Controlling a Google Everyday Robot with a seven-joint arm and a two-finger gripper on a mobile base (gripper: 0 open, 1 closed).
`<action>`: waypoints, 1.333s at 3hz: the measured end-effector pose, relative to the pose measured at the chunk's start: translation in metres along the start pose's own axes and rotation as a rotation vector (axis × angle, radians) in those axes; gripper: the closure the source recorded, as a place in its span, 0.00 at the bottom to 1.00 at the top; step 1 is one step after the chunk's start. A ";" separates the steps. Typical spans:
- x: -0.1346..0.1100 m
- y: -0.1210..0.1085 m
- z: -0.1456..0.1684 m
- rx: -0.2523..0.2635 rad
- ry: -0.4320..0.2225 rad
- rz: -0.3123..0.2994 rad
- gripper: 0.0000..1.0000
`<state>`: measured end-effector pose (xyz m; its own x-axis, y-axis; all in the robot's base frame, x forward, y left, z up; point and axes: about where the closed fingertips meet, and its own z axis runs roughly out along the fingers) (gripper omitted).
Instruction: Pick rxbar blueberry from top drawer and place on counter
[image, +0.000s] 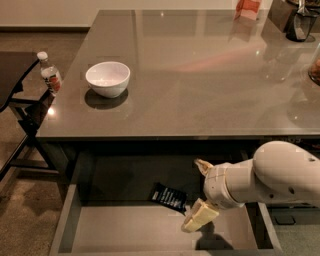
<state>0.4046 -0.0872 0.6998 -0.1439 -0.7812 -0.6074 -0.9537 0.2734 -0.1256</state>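
Note:
The top drawer (67, 225) is pulled open below the counter (200, 75). The rxbar blueberry (169, 197), a dark navy wrapper with light print, lies flat on the drawer floor near the middle. My gripper (196, 192) reaches into the drawer from the right on a white arm. Its two pale fingers are spread apart, one above and one below, just right of the bar's right end. Nothing is held between them.
A white bowl (107, 78) stands on the counter's left part. A small water bottle (50, 77) stands on a dark chair frame at the left. An orange-red package (247, 8) and a dark appliance (298, 22) stand at the counter's far right.

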 end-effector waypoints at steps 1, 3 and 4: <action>0.007 -0.009 0.015 0.045 -0.052 0.034 0.00; 0.019 0.003 0.067 0.103 -0.081 0.021 0.00; 0.025 0.002 0.088 0.126 -0.068 0.021 0.00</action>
<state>0.4221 -0.0569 0.6150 -0.1409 -0.7357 -0.6625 -0.9091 0.3611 -0.2076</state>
